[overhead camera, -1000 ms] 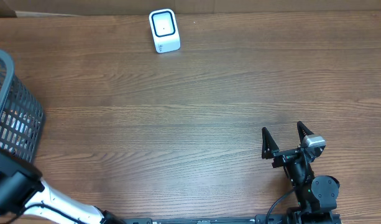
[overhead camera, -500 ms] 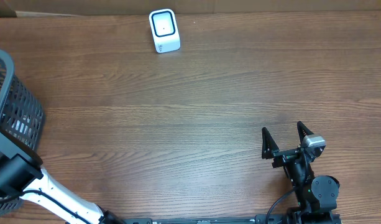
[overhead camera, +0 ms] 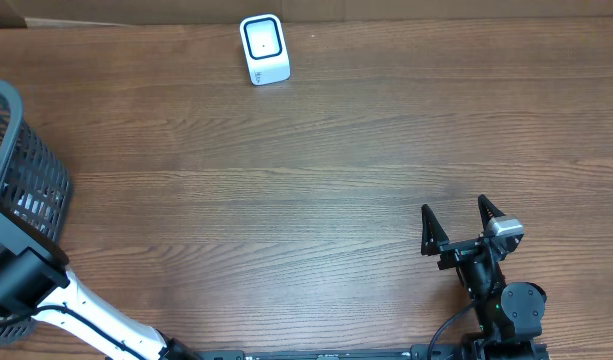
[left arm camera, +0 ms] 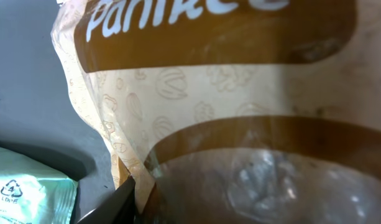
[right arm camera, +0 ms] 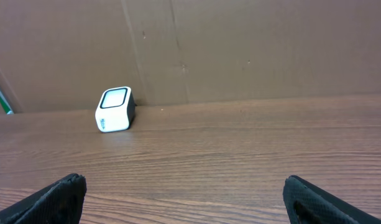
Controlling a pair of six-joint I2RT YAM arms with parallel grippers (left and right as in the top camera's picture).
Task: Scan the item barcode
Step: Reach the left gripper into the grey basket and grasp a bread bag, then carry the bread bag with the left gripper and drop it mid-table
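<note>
A brown-and-cream snack bag (left arm camera: pixel 240 93) with white lettering fills the left wrist view. One black finger (left arm camera: pixel 112 205) of my left gripper touches its crimped lower-left edge; the other finger is hidden. From overhead the left arm (overhead camera: pixel 31 285) shows, reaching into the black mesh basket (overhead camera: pixel 16 130) at the left edge. The white barcode scanner (overhead camera: pixel 264 48) stands at the back of the table and also shows in the right wrist view (right arm camera: pixel 114 109). My right gripper (overhead camera: pixel 463 225) rests open near the front right, nothing between its fingertips (right arm camera: pixel 330 199).
A pale green packet (left arm camera: pixel 22 190) with a recycling mark lies beside the bag on the basket's grey floor. A brown cardboard wall (right arm camera: pixel 240 50) backs the wooden table (overhead camera: pixel 316 180).
The left arm has shifted a little down and to the right at the basket, and the basket wall has moved slightly with it. The right arm has not moved.
</note>
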